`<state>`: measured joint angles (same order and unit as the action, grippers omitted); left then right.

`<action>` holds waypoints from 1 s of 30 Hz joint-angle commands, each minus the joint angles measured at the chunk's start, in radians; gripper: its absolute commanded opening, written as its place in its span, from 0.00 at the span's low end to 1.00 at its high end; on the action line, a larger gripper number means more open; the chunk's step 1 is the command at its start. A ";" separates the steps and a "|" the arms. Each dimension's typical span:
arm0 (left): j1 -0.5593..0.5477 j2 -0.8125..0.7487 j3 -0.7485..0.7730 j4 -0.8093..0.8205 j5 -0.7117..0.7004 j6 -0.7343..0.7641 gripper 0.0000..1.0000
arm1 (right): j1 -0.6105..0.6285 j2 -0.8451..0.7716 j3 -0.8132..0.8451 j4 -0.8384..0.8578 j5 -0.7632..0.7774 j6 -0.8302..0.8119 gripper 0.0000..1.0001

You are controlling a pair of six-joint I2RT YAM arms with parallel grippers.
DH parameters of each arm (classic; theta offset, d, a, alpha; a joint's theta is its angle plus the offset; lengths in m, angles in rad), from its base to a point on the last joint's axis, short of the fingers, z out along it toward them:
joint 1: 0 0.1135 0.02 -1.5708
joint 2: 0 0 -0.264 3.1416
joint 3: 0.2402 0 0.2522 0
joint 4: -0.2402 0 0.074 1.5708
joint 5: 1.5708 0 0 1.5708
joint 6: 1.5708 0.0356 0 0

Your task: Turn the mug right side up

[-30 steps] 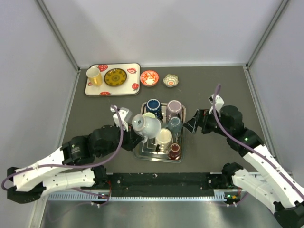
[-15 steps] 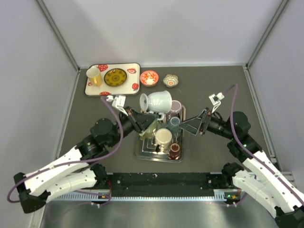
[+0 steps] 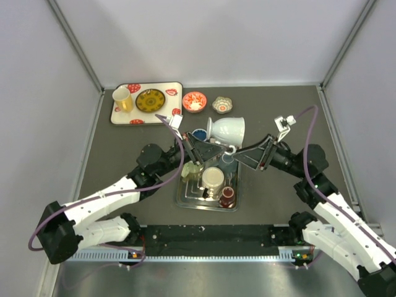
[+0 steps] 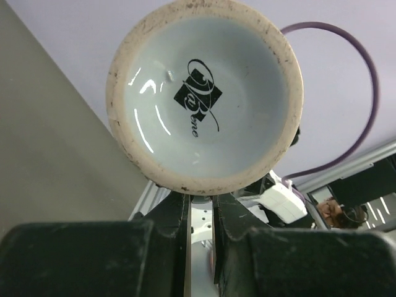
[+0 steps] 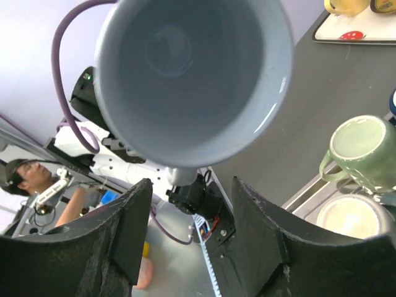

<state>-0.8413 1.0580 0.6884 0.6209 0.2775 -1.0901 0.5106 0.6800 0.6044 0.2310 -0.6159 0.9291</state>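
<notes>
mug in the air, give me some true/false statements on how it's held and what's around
1. The left gripper holds the mug in the air. True.
2. The mug is upright. False: it lies on its side, mouth toward the right gripper.
3. The right gripper is shut on the rim. False: its fingers are open and apart from the mug.
4. A black logo marks the mug's base. True.
5. A yellow cup sits on the patterned tray. True.
</notes>
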 commanded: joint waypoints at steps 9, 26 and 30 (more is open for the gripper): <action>-0.002 -0.012 0.036 0.234 0.069 -0.060 0.00 | 0.011 0.066 0.067 0.185 0.067 0.068 0.47; -0.059 0.077 0.031 0.221 0.120 -0.060 0.00 | 0.026 0.159 0.133 0.257 0.105 0.100 0.46; -0.064 0.085 0.022 0.243 0.123 -0.070 0.00 | 0.028 0.168 0.135 0.255 0.102 0.099 0.33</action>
<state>-0.8516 1.1286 0.6880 0.7872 0.2516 -1.1538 0.5171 0.8303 0.6708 0.4046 -0.5388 1.0328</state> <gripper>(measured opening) 0.145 0.378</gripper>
